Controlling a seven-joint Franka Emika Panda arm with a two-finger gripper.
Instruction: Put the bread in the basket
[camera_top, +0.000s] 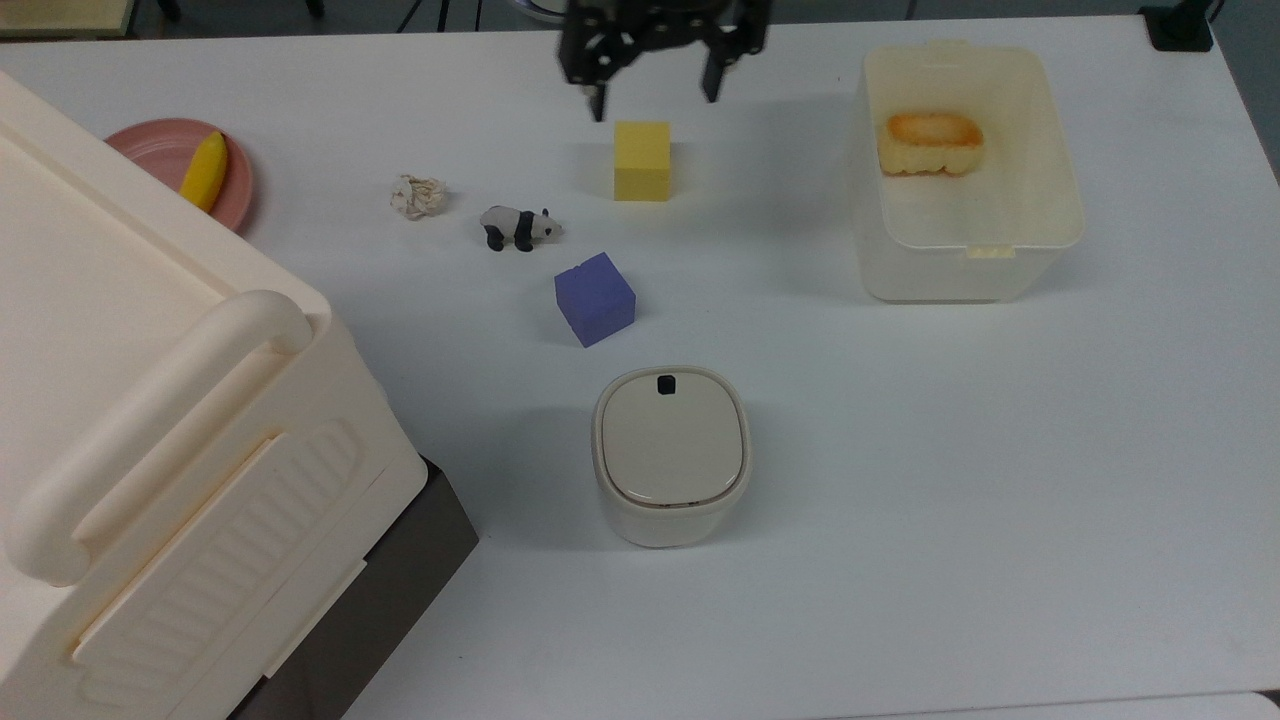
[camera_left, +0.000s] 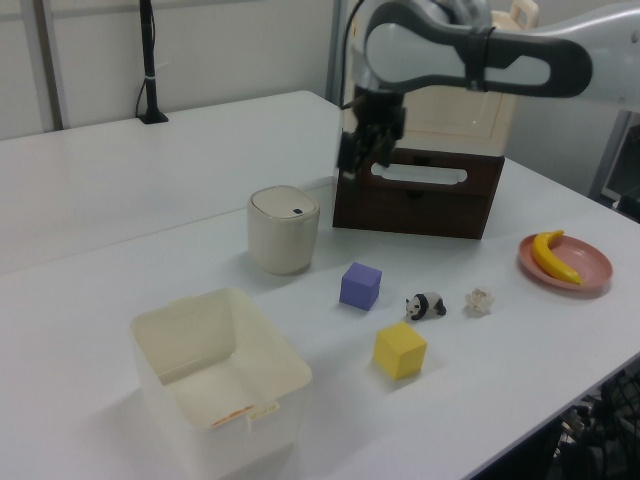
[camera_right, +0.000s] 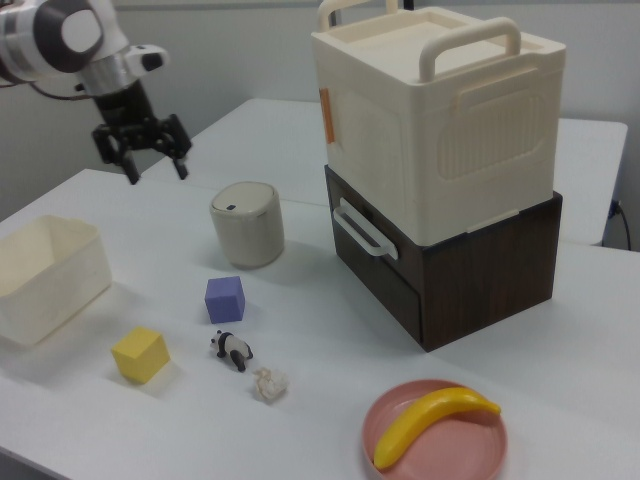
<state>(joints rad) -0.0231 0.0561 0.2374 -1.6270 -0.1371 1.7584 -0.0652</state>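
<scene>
The bread (camera_top: 930, 142), an orange-topped loaf with cream sides, lies inside the basket (camera_top: 970, 240) near its far end at the top view's upper right. In the left view a thin orange sliver of the bread (camera_left: 235, 415) shows through the basket's (camera_left: 220, 370) front wall. My gripper (camera_top: 655, 95) hangs open and empty in the air, well to the top view's left of the basket and just beyond the yellow block (camera_top: 641, 160). In the right view the gripper (camera_right: 157, 170) is high above the table, behind the basket (camera_right: 50, 265).
A purple cube (camera_top: 594, 298), a toy panda (camera_top: 518, 226) and a crumpled paper ball (camera_top: 417, 195) lie mid-table. A lidded bin (camera_top: 670, 455) stands nearer the front. A banana (camera_top: 203, 170) rests on a pink plate. A big cream box (camera_top: 150, 420) on a dark drawer unit fills the top view's left.
</scene>
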